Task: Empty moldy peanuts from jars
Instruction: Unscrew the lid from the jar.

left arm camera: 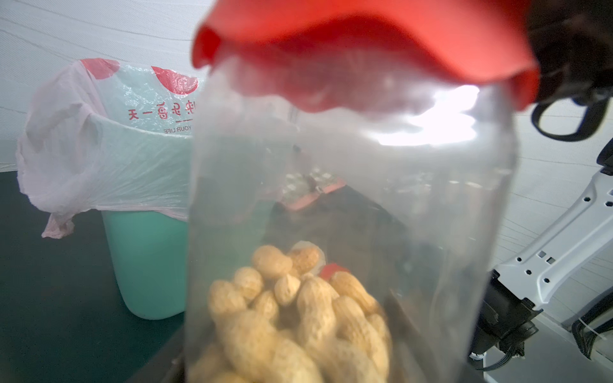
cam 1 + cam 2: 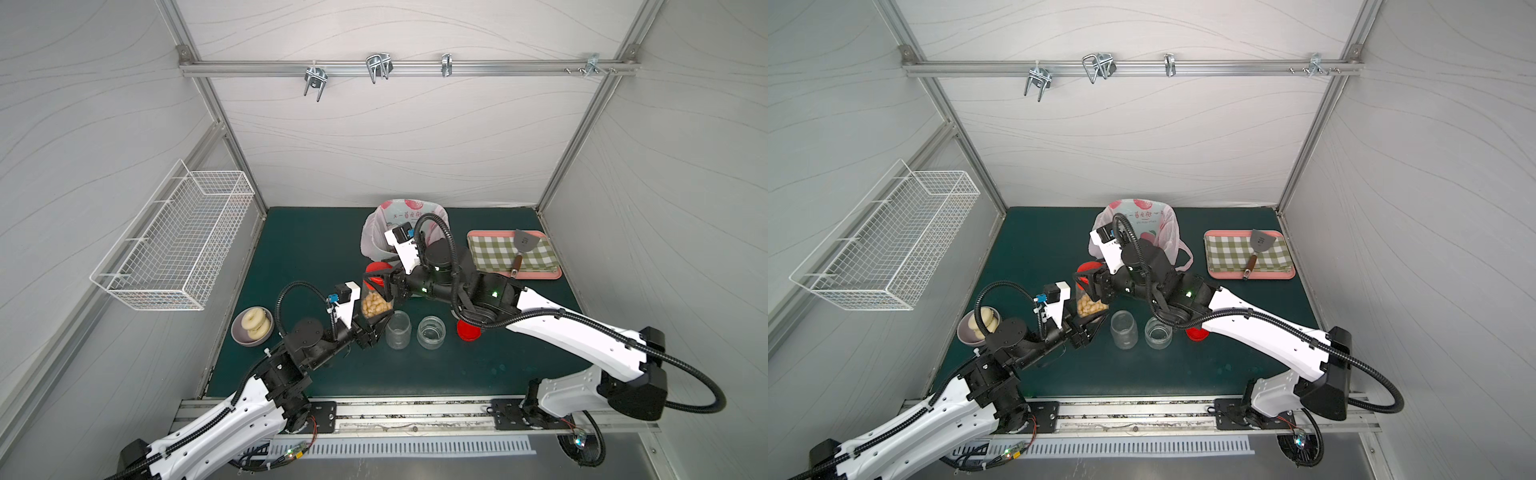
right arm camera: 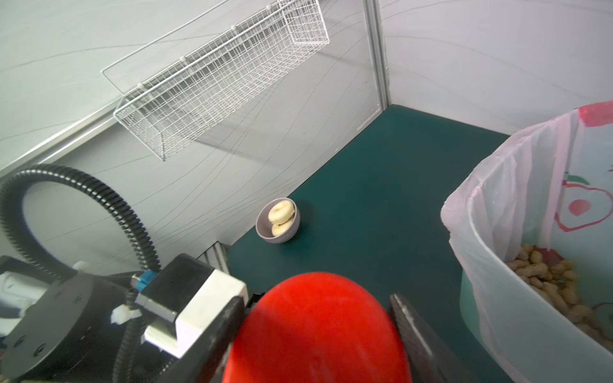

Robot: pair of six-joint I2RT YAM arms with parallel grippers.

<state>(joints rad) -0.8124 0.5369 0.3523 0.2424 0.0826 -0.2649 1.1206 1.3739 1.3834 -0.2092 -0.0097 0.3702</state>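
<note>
1. The left tool point(image 2: 376, 318) pinches the lower body of a clear jar point(image 1: 348, 199). The jar seems to be held just above the desk point(image 2: 311, 249), though I cannot tell if its base is clear of it.
2. Peanuts point(image 1: 298, 315) fill only the bottom part of this jar; the upper part is bare.
3. The right tool point(image 2: 377, 282) is pressed onto the red lid point(image 3: 315, 325), one finger on each side. The lid sits on the jar mouth.
4. Key relation: the jar's long axis runs from the left tool at the base end to the right tool at the lid end. In both top views the lid end lies toward the bin point(image 1: 149, 265). I cannot say for sure whether the jar is fully upright or tipped back.
5. Judgement: the step in hand is unscrewing. The right tool would twist about that axis while the left one braces the body.
6. The bin stands just behind the jar, near both arms. The left arm carries the jar, so the pour would fall to it.
7. There are peanuts lying in the bin bag point(image 3: 547, 282).
8. Two empty jars point(image 2: 398, 329) stand open just beside the left tool, with a loose red lid point(image 2: 468, 331) near them on the desk.
9. Risk, as I judge it: the smooth jar could spin in the left tool's pinch.
</note>
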